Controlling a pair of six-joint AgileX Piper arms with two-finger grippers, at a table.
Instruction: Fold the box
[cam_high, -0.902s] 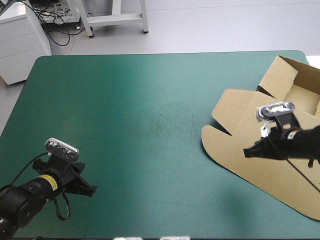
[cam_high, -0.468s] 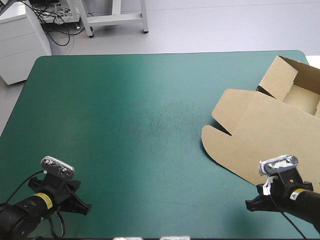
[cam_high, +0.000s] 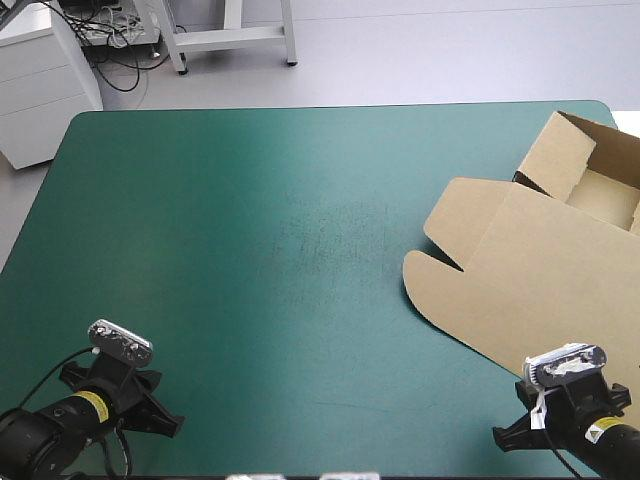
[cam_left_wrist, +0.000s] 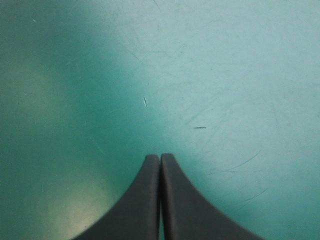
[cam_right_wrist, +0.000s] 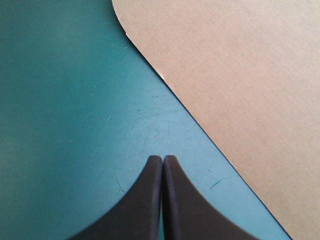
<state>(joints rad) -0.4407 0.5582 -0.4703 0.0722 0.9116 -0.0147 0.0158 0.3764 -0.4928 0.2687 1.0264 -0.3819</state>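
High view: box (cam_high: 530, 270) near right tool (cam_high: 525, 437)

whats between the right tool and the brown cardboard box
Only a bare strip of teal-green table cover separates the shut right tool from the brown cardboard box; the right wrist view shows it.

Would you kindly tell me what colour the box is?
The box is plain brown, with no print visible; the high view shows it best.

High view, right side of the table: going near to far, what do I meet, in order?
Right gripper → box lid, lying flat → box tray, walls raised.
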